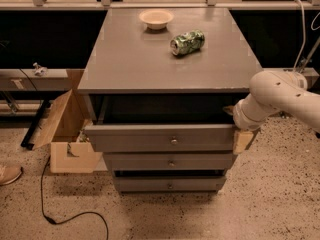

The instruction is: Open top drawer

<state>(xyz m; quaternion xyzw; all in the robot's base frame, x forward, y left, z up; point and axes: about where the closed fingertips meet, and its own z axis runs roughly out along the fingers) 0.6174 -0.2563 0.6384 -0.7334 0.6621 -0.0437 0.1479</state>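
- So, the grey bench (pixel 150 69) is the biggest thing: a cabinet with a flat top and three drawers stacked under it, fronts facing the camera.
- Next is the robot's white arm (pixel 280 91). It comes in from the right and bends down to the front right corner, I'd guess so its bulk stays off to the side of the drawer's path.
- Top drawer (pixel 135 138) sits partly out. Its front is well forward of the middle drawer (pixel 145 161) below it, and there's a dark gap between it and the bench top. I'd call the job done, with no more pull to go.
- Cardboard box (pixel 65 144) is on the floor at the left, flap open, just beside the drawer's left end. It's close enough that I'd keep an eye on it.
- Tool (pixel 240 131) is right at the drawer front's right end, not on the knob. It looks like it's let go of the drawer at that corner. It's loose, not clamped on.
- Green can (pixel 187 42) lies on its side up top, well back from the front edge, so the pull didn't bother it.
- Bowl (pixel 156 18) sits upright behind the can, near the back edge.
- Knob (pixel 173 141) is in the middle of the drawer front, with nothing touching it.
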